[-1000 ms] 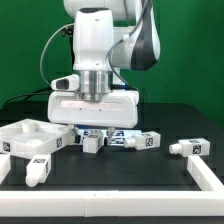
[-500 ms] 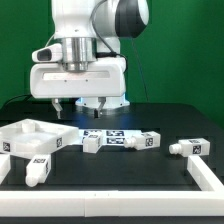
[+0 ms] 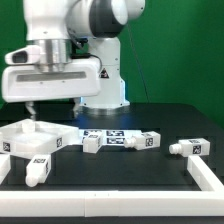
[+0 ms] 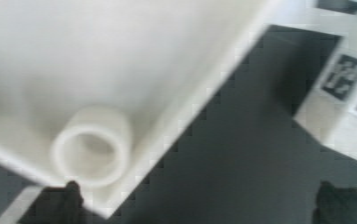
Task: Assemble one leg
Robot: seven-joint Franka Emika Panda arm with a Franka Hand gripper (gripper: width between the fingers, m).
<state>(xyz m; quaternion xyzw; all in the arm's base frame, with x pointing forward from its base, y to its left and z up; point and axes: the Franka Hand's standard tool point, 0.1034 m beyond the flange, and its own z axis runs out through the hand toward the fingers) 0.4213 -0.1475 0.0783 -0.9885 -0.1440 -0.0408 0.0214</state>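
Several legs lie on the black table: one at the front left (image 3: 38, 170), one by the marker board (image 3: 92, 143), one at its other end (image 3: 150, 140) and one at the exterior view's right (image 3: 190, 147). My gripper (image 3: 52, 108) hangs open and empty above the large white panel (image 3: 28, 135) at the exterior view's left. In the wrist view the gripper (image 4: 201, 205) shows two dark fingertips (image 4: 59, 205) wide apart with nothing between them. Below them is the panel's edge with a round socket (image 4: 95, 150). A tagged white piece (image 4: 344, 90) shows beside the panel.
The marker board (image 3: 115, 137) lies flat at the table's middle, between two legs. A white rim piece (image 3: 208, 178) stands at the front right. The robot's white base (image 3: 100, 95) rises behind the marker board.
My gripper has risen and moved to the exterior view's left, from over the marker board and legs to over the white panel. It stays open and empty.
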